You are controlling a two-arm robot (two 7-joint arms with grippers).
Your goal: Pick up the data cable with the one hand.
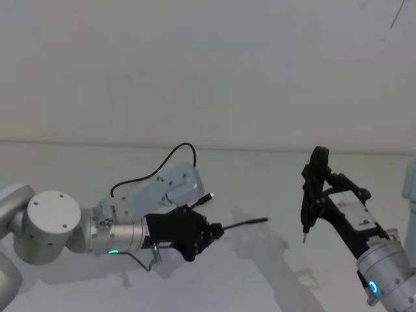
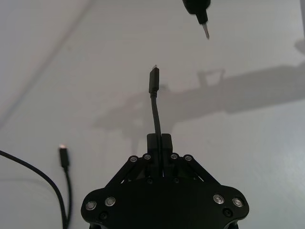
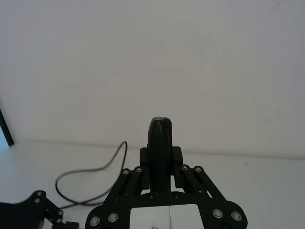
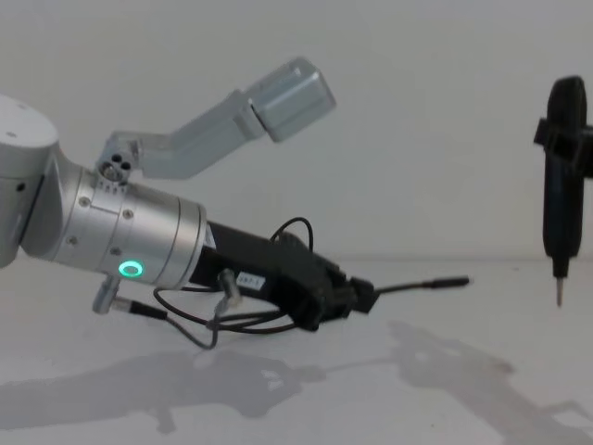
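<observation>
1. The left gripper (image 1: pixel 216 229) reaches forward low over the white table (image 1: pixel 260 279), near the middle of the head view. A green ring light (image 4: pixel 132 270) glows on its silver wrist cylinder (image 4: pixel 148 227).
2. Its jaws are pressed together on the data cable (image 2: pixel 155 107), pinching the cord a short way behind one plug.
3. The held plug (image 4: pixel 452 280) projects straight out past the gripper, roughly level and clear of the table. Its shadow lies apart from it on the surface below.
4. The rest of the cord runs back beside the left arm and rises in a loose arc behind it. The second plug (image 2: pixel 63 155) sits just beside the gripper. Whether it touches the table cannot be told.
5. The right gripper (image 1: pixel 315 188) is raised on the right side, well apart from the left gripper. Its jaws clamp a black pointed tool (image 4: pixel 563 195), held near upright with the tip down and above the table.
6. In the left wrist view, the tool tip hangs beyond the held plug, apart from it
</observation>
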